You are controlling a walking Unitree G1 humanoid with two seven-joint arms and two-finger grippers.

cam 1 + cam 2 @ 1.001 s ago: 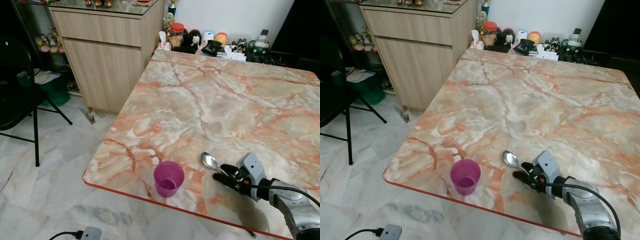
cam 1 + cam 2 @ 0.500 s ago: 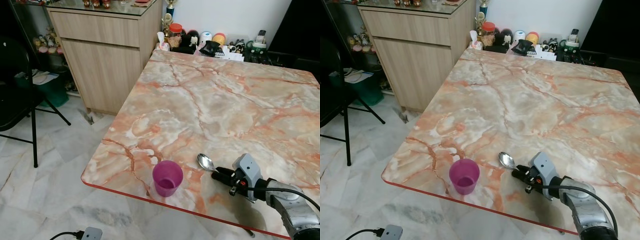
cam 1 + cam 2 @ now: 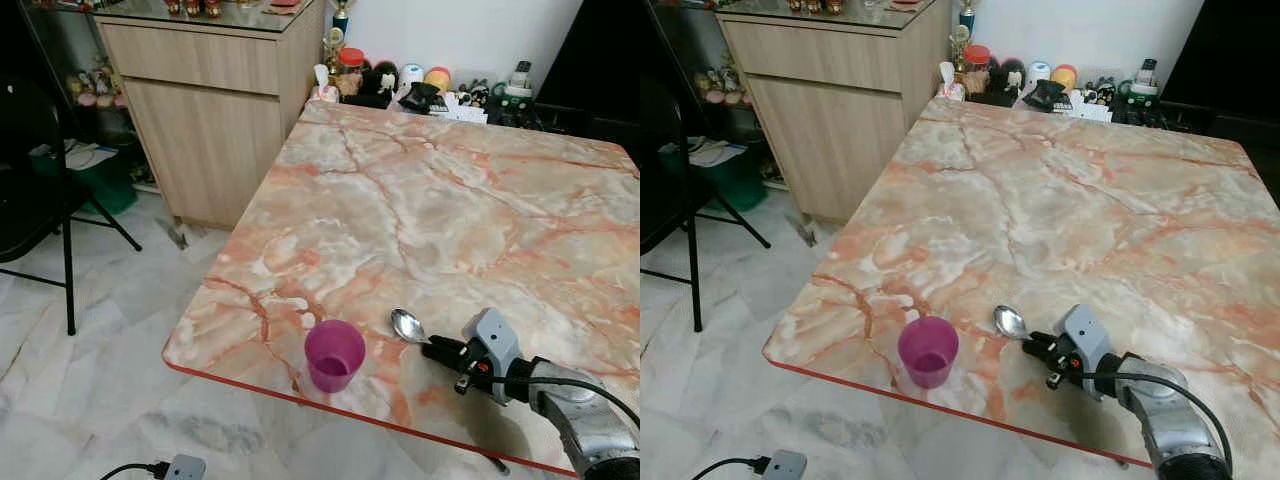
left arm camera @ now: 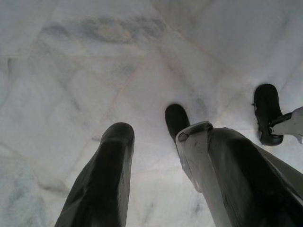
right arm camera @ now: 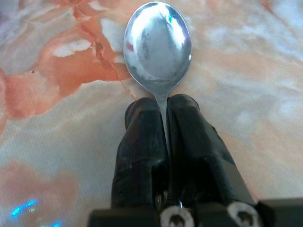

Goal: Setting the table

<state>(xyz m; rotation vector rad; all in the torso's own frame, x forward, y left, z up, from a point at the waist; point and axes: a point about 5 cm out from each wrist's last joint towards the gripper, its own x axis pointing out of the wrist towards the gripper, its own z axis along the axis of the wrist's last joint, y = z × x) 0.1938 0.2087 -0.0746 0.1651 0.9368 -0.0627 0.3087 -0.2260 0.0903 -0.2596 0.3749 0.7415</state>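
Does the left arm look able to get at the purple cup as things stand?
Probably yes: the left gripper hangs open over the floor, and the purple cup stands by the table's near edge, nothing blocking.

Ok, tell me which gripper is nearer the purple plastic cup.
Right. The right gripper sits on the marble table just beside the purple plastic cup, clamped on the silver metal spoon. The left gripper hangs over the floor, away from the cup.

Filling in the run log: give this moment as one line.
right gripper: shut on spoon, low over marble table | purple cup: upright near table edge, left of spoon | left gripper: open, idle above floor
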